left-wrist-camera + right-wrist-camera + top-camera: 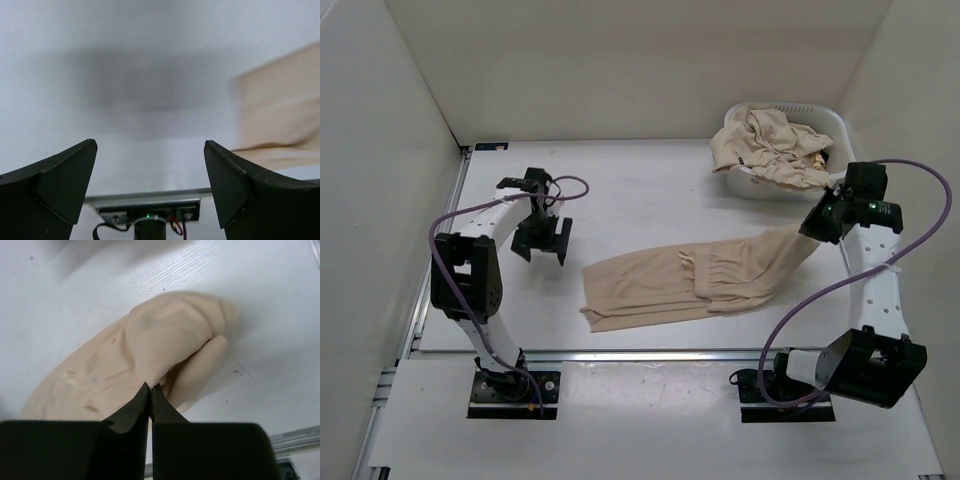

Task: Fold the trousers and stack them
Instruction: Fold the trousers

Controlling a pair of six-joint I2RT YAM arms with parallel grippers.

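Note:
Beige-tan trousers (700,280) lie stretched across the middle of the white table (620,190), their right end lifted. My right gripper (151,386) is shut on that raised end of the trousers (165,355), pinching a fold of fabric; from above it (814,232) hangs at the right. Left of the cloth's left end, my left gripper (541,240) hovers over bare table. Its fingers (60,185) stand wide open with nothing between them, and a strip of the trousers (280,120) shows at the right edge of that view. More beige trousers (770,145) are heaped in the basket.
A white plastic laundry basket (830,125) stands at the back right, close behind the right arm. White walls enclose the table on the left, back and right. A metal rail (620,353) runs along the near edge by the two arm bases.

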